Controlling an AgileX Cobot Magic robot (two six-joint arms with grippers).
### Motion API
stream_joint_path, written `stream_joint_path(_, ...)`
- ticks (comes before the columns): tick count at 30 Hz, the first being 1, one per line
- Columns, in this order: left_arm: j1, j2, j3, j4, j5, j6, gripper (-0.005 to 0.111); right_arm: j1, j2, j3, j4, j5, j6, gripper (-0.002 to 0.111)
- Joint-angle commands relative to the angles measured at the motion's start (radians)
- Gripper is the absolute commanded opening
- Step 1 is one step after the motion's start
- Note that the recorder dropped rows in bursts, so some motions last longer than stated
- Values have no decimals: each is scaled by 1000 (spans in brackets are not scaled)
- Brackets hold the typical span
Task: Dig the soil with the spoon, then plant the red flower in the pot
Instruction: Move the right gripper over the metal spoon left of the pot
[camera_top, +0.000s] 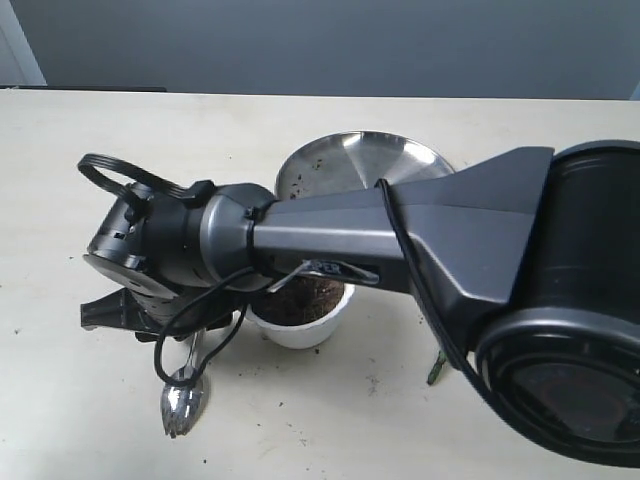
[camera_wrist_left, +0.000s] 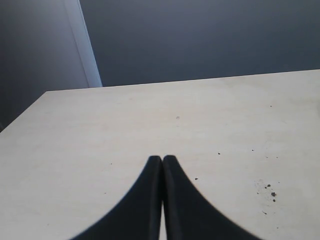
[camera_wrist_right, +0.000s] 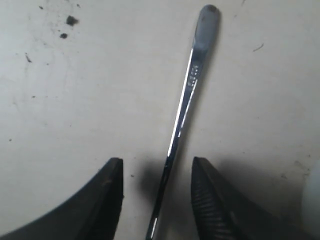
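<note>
While its fingers stand apart, the right end effector (camera_wrist_right: 156, 172) straddles the spoon (camera_wrist_right: 187, 97) handle on the table (camera_wrist_right: 75, 100).

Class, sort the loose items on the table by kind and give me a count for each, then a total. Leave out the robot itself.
Spoon: 1
White pot with soil in it: 1
Steel plate: 1
Green stem end showing past the arm: 1
Total: 4 items
</note>
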Motion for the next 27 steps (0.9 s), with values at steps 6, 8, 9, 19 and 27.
stream_joint_path(6, -6, -5, -4, -6, -3, -4, 0, -5, 8, 2, -5, 18, -7, 43)
stream_joint_path(8, -6, -5, -4, -6, -3, -4, 0, -5, 8, 2, -5, 20, -9, 43)
stream_joint_path(9, -6, -5, -4, -6, -3, -4, 0, -5, 8, 2, -5, 20, -9, 43)
stream_joint_path(19, -6, -5, -4, -6, -5, -4, 0, -5, -39, 2, -34, 32, -26, 43)
stream_joint_path(27, -6, -5, -4, -6, -5, -4, 0, 7, -67, 2, 0, 20, -28, 43)
